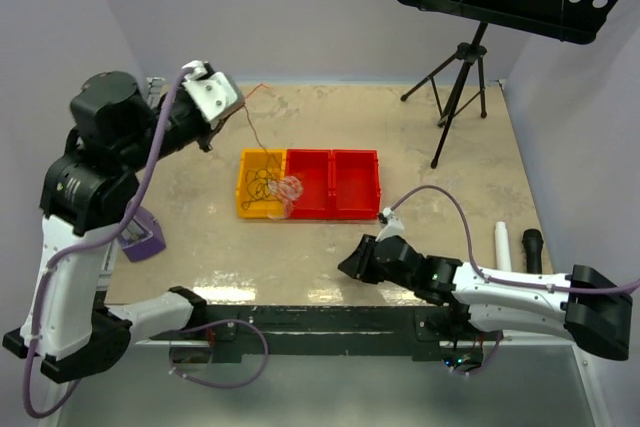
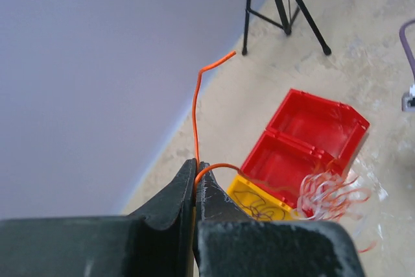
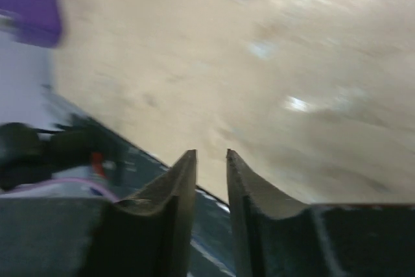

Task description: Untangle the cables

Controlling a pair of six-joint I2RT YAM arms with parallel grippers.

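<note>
Your left pincer [image 2: 196, 165] is pressed together on an orange cable [image 2: 196, 105], held high above the worktop [image 1: 420, 117]. The strand trails down to a tangled bundle, swinging in the air above the bins. Your right pincer [image 3: 211, 160] is slightly spread, gripping nothing, low over the worktop's near edge.

No text, label, brand, number or sign can be read in any of the three views. The right wrist view is blurred by motion, so nothing printed could be made out there.
</note>
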